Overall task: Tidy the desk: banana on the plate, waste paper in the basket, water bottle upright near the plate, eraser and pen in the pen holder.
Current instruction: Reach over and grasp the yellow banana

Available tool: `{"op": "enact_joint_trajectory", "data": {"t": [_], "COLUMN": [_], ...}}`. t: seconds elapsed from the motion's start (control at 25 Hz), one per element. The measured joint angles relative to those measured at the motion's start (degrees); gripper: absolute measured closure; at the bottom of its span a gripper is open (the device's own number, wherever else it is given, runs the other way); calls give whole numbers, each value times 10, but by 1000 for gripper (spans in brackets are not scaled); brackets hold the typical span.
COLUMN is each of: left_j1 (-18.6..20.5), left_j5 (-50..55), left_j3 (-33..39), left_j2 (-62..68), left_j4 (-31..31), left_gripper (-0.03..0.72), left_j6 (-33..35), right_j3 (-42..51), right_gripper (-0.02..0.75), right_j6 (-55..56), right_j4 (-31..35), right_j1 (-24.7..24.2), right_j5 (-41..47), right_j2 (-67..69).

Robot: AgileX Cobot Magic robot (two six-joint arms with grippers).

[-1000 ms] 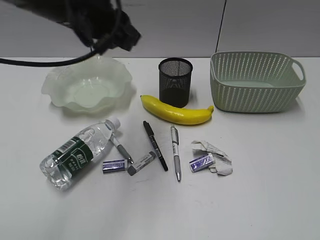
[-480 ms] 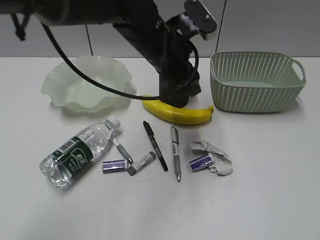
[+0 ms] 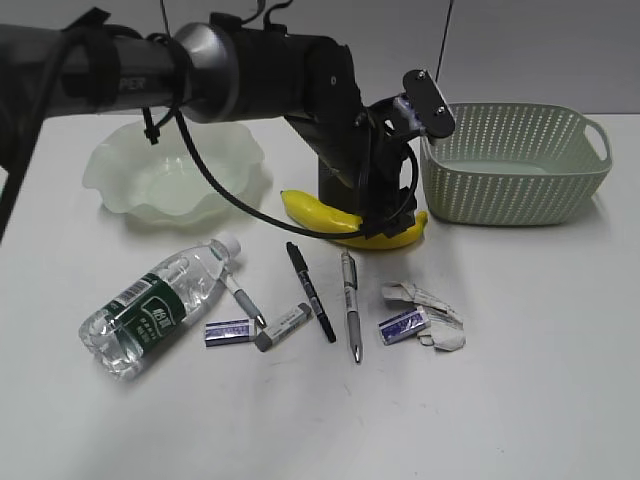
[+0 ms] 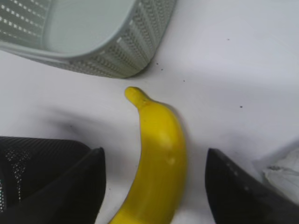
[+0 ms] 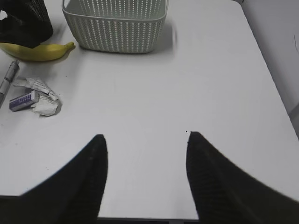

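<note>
The left arm reaches in from the far left across the middle, wrist angled steeply down, its gripper (image 3: 385, 222) low over the surface. In the left wrist view its gripper (image 4: 154, 186) has both fingers (image 4: 77, 186) spread wide apart. The right gripper (image 5: 145, 182) hangs parted too, fingers (image 5: 215, 182) held apart, gripping nothing.

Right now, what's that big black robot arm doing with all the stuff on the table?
The left gripper is open and reaching down around the banana, one finger on each side, not squeezing it yet. The banana lies on the table beside the basket, not on the green plate. The water bottle lies on its side, with pens, erasers and crumpled paper loose nearby. The right gripper hangs open over bare table.
</note>
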Motion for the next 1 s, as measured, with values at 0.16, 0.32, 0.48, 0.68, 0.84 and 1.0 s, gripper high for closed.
{"op": "enact_joint_trajectory", "data": {"t": [0.16,0.32,0.48,0.68,0.84,1.0], "left_j1": [0,0,0,4,8,8], "left_j5": [-9,-21,-30,-33,-27,-34], "left_j3": [-13,-18,-21,-21,-26,-27], "left_j2": [26,45,59,80,85,87], "left_j4": [0,0,2,-4,-7,-9], "left_gripper": [187,187,187,187,199,313], "left_j6": [0,0,2,1,0,0], "right_j3": [0,0,0,0,0,0], "right_gripper": [302,302,302,302,302,302], "right_j6": [0,0,0,0,0,0], "right_j4": [0,0,0,0,0,0], "right_j1": [0,0,0,0,0,0], "right_j5": [0,0,0,0,0,0], "right_j2": [0,0,0,0,0,0]}}
